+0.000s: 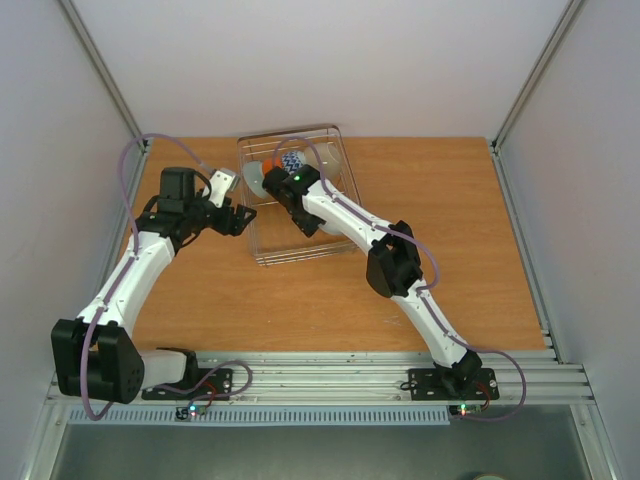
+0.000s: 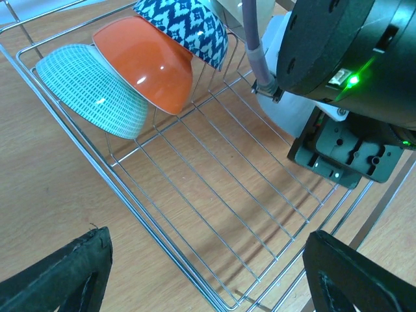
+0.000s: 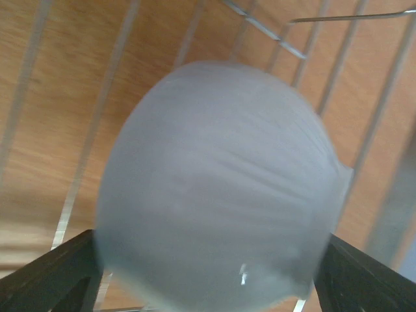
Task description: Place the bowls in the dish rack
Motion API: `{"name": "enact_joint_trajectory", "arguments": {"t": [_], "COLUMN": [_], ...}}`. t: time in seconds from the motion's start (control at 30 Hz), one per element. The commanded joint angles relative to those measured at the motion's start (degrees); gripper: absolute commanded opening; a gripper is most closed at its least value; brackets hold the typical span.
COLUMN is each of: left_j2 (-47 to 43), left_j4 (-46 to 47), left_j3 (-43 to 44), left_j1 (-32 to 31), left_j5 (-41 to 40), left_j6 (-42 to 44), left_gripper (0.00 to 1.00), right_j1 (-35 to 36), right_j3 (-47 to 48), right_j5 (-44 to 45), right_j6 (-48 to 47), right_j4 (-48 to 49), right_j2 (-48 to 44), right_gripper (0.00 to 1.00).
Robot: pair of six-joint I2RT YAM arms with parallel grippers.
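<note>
white bowl [image 3: 214, 182] fills the right wrist view, blurred, lying between the widely spread fingers of the right gripper [image 3: 208, 279] over the wires of the dish rack [image 2: 130, 194]; whether they press it i cannot tell. left gripper [image 2: 208, 273] hangs by the rack's left side, jaws wide apart, nothing between them. deeper in the rack, a pale green bowl [image 2: 91, 88], an orange bowl [image 2: 146, 62] and a zigzag bowl [image 2: 185, 26] lean on edge in a row. the rack sits on a wooden table [image 1: 450, 200].

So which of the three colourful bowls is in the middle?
The plain orange bowl, between the pale blue-green bowl and the blue-and-white zigzag bowl.
</note>
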Motion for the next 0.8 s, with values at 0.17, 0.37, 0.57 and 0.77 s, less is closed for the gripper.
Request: {"name": "enact_joint_trajectory", "arguments": {"t": [0.17,0.37,0.57,0.77], "left_j2": [0.29,0.07,-0.57,-0.67], "left_j4": [2.90,2.83,2.90,3.01], "left_j3": [-0.38,-0.47,-0.47,-0.47], "left_j1": [0.34,0.35,0.35,0.40], "left_j5": [0.94,1.03,0.77,1.20], "left_j6": [0.62,0.71,0.62,0.19], "left_gripper": [0.81,0.80,0.81,0.81], "right_j1": [1.81,1.90,1.99,2.16], "right_j3": [-0.46,-0.57,-3.35,-12.93], "right_j5": [-5.27,-4.66,-5.25,-6.66], "right_j6": [-2.11,-1.51,-0.96,0.61], "right_j4": [4.29,4.73,7.67,14.65], "right_j2": [0.67,-0.26,-6.62,-16.92], "right_gripper": [0.98,0.99,0.99,0.98]}}
